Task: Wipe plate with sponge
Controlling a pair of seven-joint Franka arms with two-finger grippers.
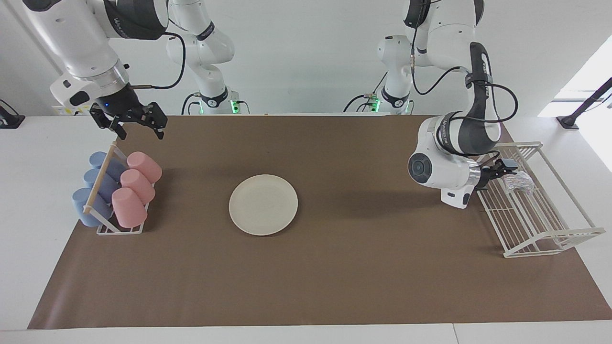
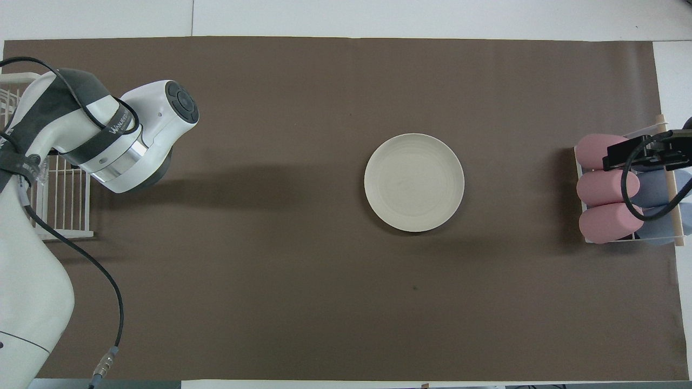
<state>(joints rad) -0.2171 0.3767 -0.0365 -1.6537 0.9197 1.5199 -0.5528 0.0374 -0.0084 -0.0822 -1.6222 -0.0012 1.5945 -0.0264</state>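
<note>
The cream-white plate point(image 1: 263, 204) lies flat near the middle of the brown mat; it also shows in the overhead view point(image 2: 414, 182). The silvery speckled sponge point(image 1: 519, 182) lies in the white wire rack point(image 1: 540, 224) at the left arm's end of the table. My left gripper point(image 1: 507, 168) reaches into that rack and is right at the sponge; in the overhead view the arm hides it. My right gripper point(image 1: 139, 128) is open and empty, raised over the mat's edge beside the cup rack; it also shows in the overhead view point(image 2: 627, 153).
A white cup rack point(image 1: 119, 228) with a wooden rod holds three pink cups point(image 1: 137, 184) and several blue cups point(image 1: 91, 191) at the right arm's end of the table. The brown mat point(image 1: 334, 277) covers most of the table.
</note>
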